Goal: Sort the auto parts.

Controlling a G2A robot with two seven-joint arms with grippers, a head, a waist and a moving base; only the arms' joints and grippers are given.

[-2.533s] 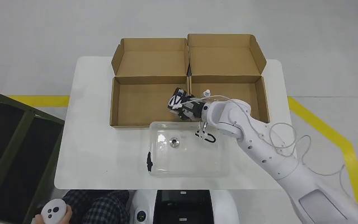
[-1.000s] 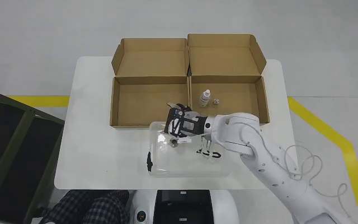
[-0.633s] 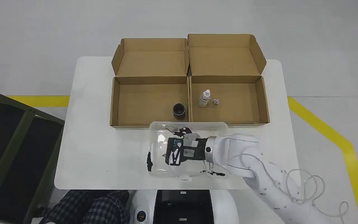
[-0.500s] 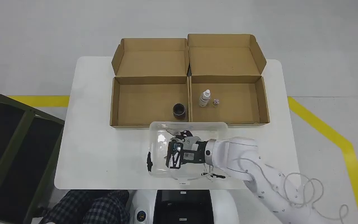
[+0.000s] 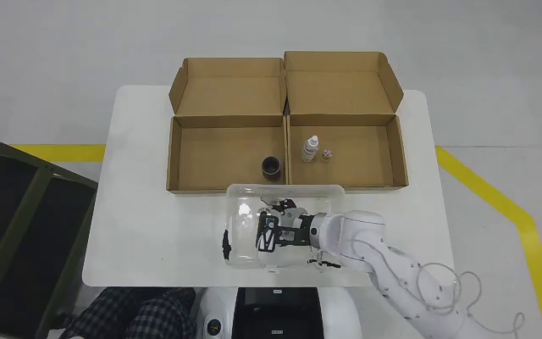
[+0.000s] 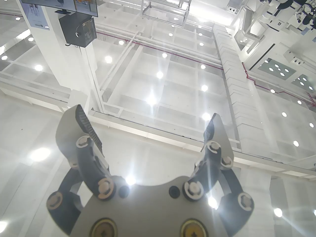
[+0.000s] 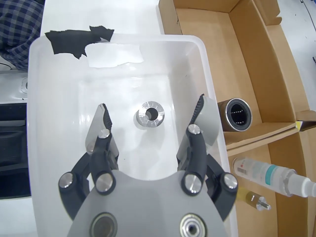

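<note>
My right gripper (image 7: pixel 152 103) hangs open above the clear plastic bin (image 7: pixel 205 57), its fingers on either side of a silver ring (image 7: pixel 149 117) on the bin floor and apart from it. From above, the right gripper (image 5: pixel 264 230) is over the left half of the bin (image 5: pixel 284 188). A black cylindrical bearing (image 5: pixel 272 166) (image 7: pixel 234 114) lies in the left cardboard box (image 5: pixel 212 157). In the right box (image 5: pixel 364 157) are a white bottle (image 5: pixel 311 148) (image 7: pixel 266 173) and a small metal part (image 5: pixel 327 153) (image 7: pixel 256 201). My left gripper (image 6: pixel 145 114) points up at the ceiling, open and empty.
Both boxes have their lids folded back at the far side of the white table (image 5: pixel 135 186). Black tape (image 7: pixel 69 41) sticks to the bin's left rim. The bin stands close against the front walls of the boxes.
The right gripper has pulled back from the left box, leaving the black bearing there, and has come down over the silver ring in the bin.
</note>
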